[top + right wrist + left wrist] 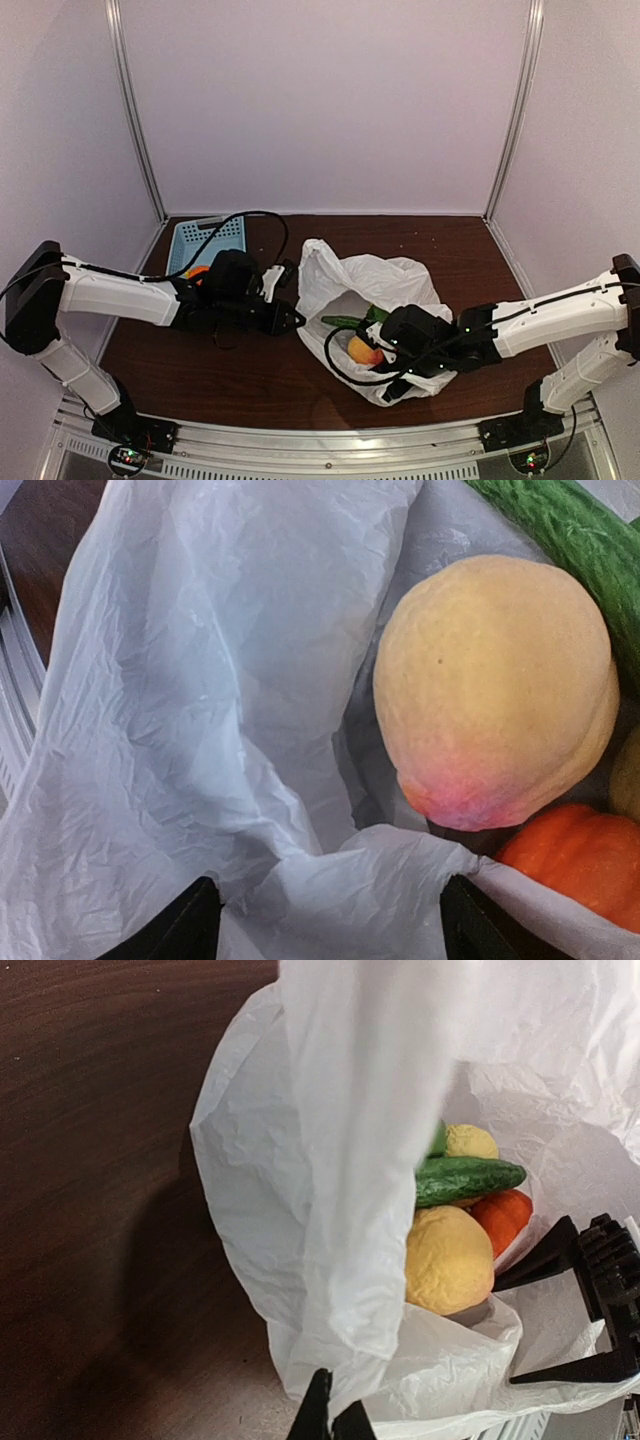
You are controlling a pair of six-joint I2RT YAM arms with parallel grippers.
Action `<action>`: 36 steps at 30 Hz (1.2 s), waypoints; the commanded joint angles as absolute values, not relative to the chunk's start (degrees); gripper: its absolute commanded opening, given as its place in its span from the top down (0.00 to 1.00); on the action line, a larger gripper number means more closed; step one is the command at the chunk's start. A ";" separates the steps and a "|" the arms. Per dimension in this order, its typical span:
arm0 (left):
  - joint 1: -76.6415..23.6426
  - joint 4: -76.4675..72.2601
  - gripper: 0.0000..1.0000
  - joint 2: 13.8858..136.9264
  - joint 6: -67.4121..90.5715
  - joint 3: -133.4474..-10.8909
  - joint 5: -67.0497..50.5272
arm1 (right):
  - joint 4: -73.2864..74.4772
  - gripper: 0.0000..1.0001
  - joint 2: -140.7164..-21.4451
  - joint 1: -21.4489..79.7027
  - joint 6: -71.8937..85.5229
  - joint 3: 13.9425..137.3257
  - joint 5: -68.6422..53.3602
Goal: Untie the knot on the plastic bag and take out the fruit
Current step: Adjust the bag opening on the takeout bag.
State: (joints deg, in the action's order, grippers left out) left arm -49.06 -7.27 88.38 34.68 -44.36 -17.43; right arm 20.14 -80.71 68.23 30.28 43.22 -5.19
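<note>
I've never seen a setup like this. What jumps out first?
An open white plastic bag in the middle of the table, showing a peach, a cucumber and a small orange pumpkin inside. The right tool stands open at its near rim; a blue basket sits back left.

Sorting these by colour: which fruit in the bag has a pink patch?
The large pale-yellow peach in the plastic bag, blushing pink at its lower end. The cucumber is all green, the ribbed pumpkin all orange, the small bumpy fruit plain yellow.

Fruit [365, 350] in plastic bag [385, 275]; basket [200, 238] behind, leftward
</note>
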 commanded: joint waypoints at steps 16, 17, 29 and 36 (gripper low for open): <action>-58.61 -13.45 1.00 86.96 36.83 -40.64 -0.88 | 37.32 0.08 -81.15 67.71 21.92 62.97 14.74; -58.72 -13.55 1.00 86.96 36.97 -40.48 -0.88 | 37.78 0.09 -82.79 67.02 21.30 63.78 14.84; -59.32 -13.97 1.00 86.75 36.95 -39.91 -0.88 | 35.46 0.09 -91.89 59.80 13.10 67.19 8.02; -59.32 -14.23 1.00 86.65 37.24 -39.99 -0.89 | 33.13 0.12 -94.76 57.28 8.45 66.33 6.27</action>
State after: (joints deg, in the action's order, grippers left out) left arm -58.98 -11.88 87.74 36.67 -40.58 -1.65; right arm 34.87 -94.11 58.72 12.19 66.35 8.25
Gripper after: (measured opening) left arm 0.009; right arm 0.885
